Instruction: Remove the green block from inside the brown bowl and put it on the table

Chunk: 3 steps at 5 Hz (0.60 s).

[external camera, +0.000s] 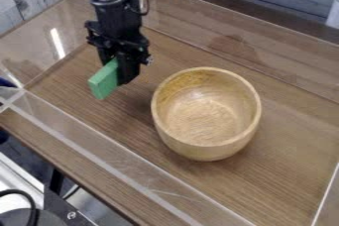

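The worktop is a brown wood-grain surface, seen at a slant. Clear acrylic walls stand along its edges, the near one running across the lower left. A round, light-tan wooden bowl with a thick rim sits directly on the wood, right of the middle, upright.
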{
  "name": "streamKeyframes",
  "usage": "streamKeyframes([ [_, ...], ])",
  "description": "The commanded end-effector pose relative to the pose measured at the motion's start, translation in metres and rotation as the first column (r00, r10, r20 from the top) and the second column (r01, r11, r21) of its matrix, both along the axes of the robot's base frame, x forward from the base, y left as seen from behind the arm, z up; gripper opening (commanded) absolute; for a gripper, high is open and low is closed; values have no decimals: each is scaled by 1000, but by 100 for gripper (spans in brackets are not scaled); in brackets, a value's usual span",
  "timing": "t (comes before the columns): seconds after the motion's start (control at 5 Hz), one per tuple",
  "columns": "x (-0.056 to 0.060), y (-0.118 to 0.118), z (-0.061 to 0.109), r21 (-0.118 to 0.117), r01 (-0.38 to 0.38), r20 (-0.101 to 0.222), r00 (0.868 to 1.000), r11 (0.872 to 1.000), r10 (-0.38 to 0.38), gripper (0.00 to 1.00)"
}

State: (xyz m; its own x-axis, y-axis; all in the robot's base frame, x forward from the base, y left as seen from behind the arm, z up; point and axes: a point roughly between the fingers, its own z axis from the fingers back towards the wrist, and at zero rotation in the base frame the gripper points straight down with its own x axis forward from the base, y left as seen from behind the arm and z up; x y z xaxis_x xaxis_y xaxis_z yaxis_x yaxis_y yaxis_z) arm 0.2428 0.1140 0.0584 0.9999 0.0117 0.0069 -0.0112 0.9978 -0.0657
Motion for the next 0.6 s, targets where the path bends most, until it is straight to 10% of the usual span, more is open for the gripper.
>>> streamKeyframes([
  [0.0,5,16,-2,43,-6,33,999,999,4,0],
  [0.4,1,22,-26,57,-2,-2,1000,998,2,0],
])
